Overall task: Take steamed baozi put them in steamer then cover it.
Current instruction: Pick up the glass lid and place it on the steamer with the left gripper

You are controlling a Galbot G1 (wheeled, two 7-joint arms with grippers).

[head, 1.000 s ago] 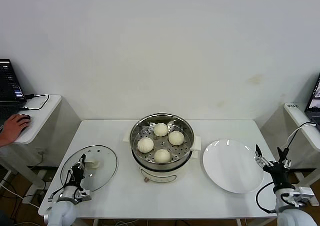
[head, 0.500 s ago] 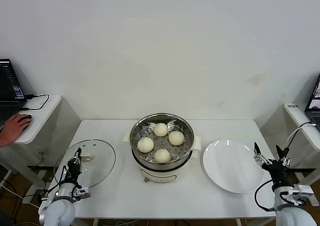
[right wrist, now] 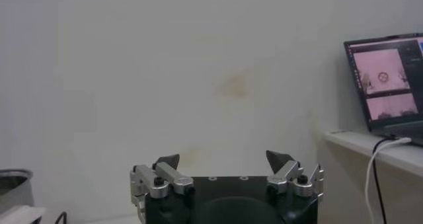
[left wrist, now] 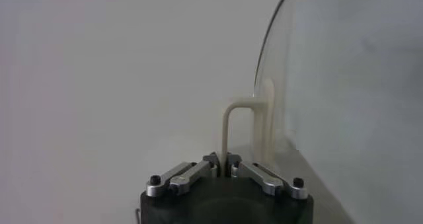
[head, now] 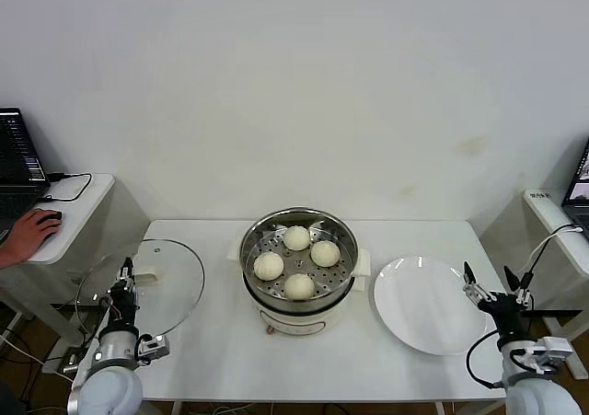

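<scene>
Four steamed baozi sit on the perforated tray inside the steamer, centre of the head view on the white table; we see the pot uncovered.

Left end effector, lower left of the head view, is clenched on the cream handle of the glass lid. The lid is lifted and tilted, hanging past the table's left edge. White plate lies bare, right of the steamer. Right end effector sits at the lower right just off the plate's rim, jaws spread, gripping nothing.

What the wrist views add: the left wrist view shows the fingers pinched tight onto the thin handle with the lid's glass standing on edge beside it; that grip detail is too small for us to read in the head view. The right wrist view shows the right end effector released against a bare wall, a laptop on a side desk and a sliver of the steamer's rim at the frame's lower left.

Versus a second ago: the lid then lay flat on the table at lower left; now it is raised, tipped and further up and left in the frame. Baozi, steamer and plate are unchanged; the right end effector barely moved.
</scene>
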